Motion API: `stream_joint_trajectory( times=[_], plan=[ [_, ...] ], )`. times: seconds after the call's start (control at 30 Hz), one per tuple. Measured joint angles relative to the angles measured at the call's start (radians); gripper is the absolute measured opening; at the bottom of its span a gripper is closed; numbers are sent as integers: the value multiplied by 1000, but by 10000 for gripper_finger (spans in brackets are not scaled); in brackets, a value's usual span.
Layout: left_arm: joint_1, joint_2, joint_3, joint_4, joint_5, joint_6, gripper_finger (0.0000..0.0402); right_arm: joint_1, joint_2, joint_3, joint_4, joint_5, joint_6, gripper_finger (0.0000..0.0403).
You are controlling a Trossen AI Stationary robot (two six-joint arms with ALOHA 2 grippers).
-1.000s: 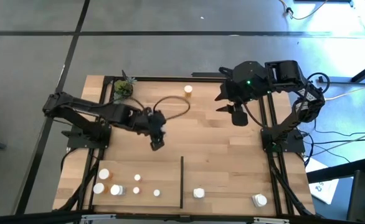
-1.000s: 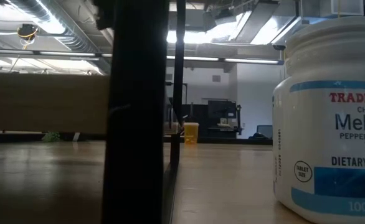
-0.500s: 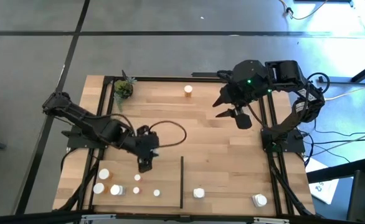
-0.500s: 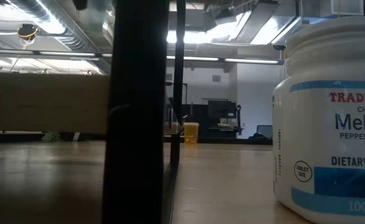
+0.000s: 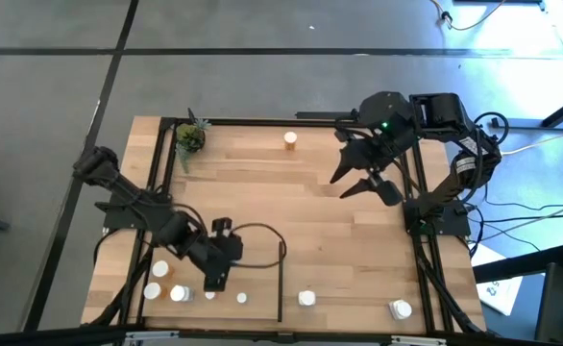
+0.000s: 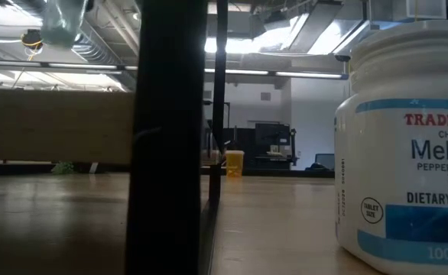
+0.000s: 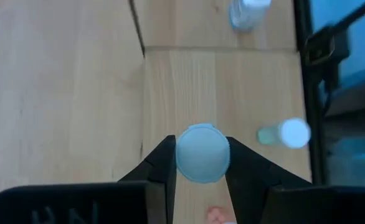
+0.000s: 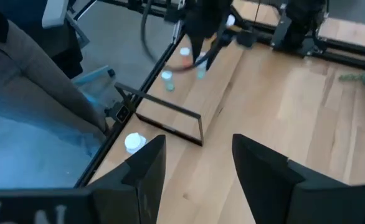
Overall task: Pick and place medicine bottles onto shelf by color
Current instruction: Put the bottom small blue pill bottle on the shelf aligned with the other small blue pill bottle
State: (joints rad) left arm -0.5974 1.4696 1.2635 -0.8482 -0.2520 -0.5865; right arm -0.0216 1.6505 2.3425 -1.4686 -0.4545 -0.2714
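- High view has the left claw (image 5: 214, 279) over the near left of the shelf (image 5: 320, 221), above the cluster of small bottles there. This side of the thin black divider strip (image 5: 281, 281) holds bottles of mixed colours.
- Left wrist view is the clear one: the left claw's fingers (image 7: 159, 163) are clamped on a white-capped bottle (image 7: 202, 152), pinching it by the sides so the cap faces the camera. I'd guess it's held upright so it can go down standing. Its base isn't on the wood yet.
- Just beside it, another small bottle (image 7: 284, 133) stands close to the black rail, so there isn't much room for the fingers to spread on release. That's the thing I'd watch.
- Across the divider, two white bottles (image 5: 306, 298) sit at the near edge, well apart from the left cluster, so the sorting looks partly done.
- One orange bottle (image 5: 290, 141) is alone at the far edge, near the potted plant (image 5: 191, 135), not yet sorted.
- Right claw (image 5: 363, 178) hovers over the far right of the surface with its fingers apart and nothing in them, pointing to the near left, away from that orange one.
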Motion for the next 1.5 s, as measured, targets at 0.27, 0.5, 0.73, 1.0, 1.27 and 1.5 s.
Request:
stream_joint_trajectory(
  times=[0.27,0.5,0.73,1.0,1.27,1.5],
  plan=[
    [-42,96,0,115,-40,47,92,0,0,0,18,-2,-2,186],
    [-66,155,0,148,-90,42,92,0,0,0,20,-5,-3,186],
    [-81,192,0,155,-82,11,92,0,0,0,21,-95,-48,186],
    [-90,194,0,153,-111,-32,92,0,0,0,21,-93,-51,186],
    [-86,225,0,146,-119,-71,92,0,0,0,21,-89,-53,186],
    [-94,247,0,150,-113,-86,92,0,0,0,21,-89,-55,186]
  ],
)
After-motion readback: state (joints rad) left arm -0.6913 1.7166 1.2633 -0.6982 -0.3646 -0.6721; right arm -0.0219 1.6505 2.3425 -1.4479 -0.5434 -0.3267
